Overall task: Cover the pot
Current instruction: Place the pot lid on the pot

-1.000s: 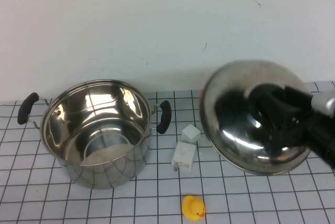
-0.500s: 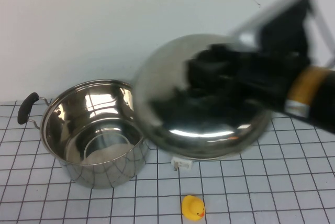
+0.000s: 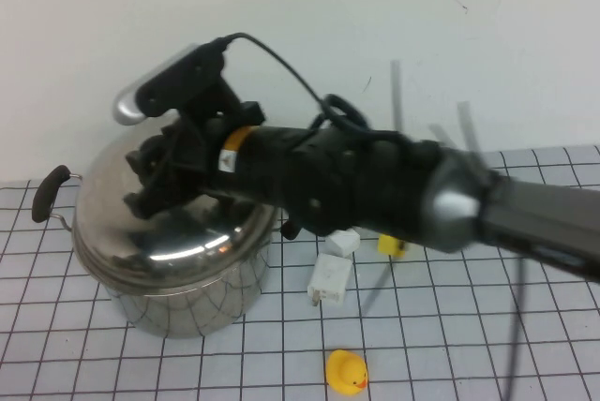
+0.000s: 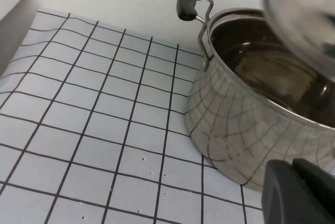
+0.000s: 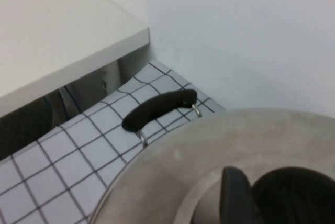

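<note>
The large steel pot (image 3: 192, 293) stands at the table's left, its left black handle (image 3: 49, 193) showing. My right arm reaches across from the right, and my right gripper (image 3: 161, 181) is shut on the black knob (image 5: 296, 195) of the domed steel lid (image 3: 178, 232). It holds the lid over the pot's mouth. In the left wrist view the lid (image 4: 309, 20) hangs tilted a little above the rim, and the pot (image 4: 246, 124) still shows its inside. My left gripper (image 4: 301, 192) is held above the table, short of the pot, shut and empty, and is out of the high view.
Two white blocks (image 3: 342, 240) (image 3: 329, 279) lie right of the pot under my right arm. A small yellow piece (image 3: 389, 245) lies beside them. A yellow duck (image 3: 346, 370) sits near the front edge. A white shelf (image 5: 52, 35) stands beyond the pot's handle (image 5: 159, 108).
My right arm has swung the lid from the table's right side leftward to over the pot. The pot, blocks and duck have not moved.
</note>
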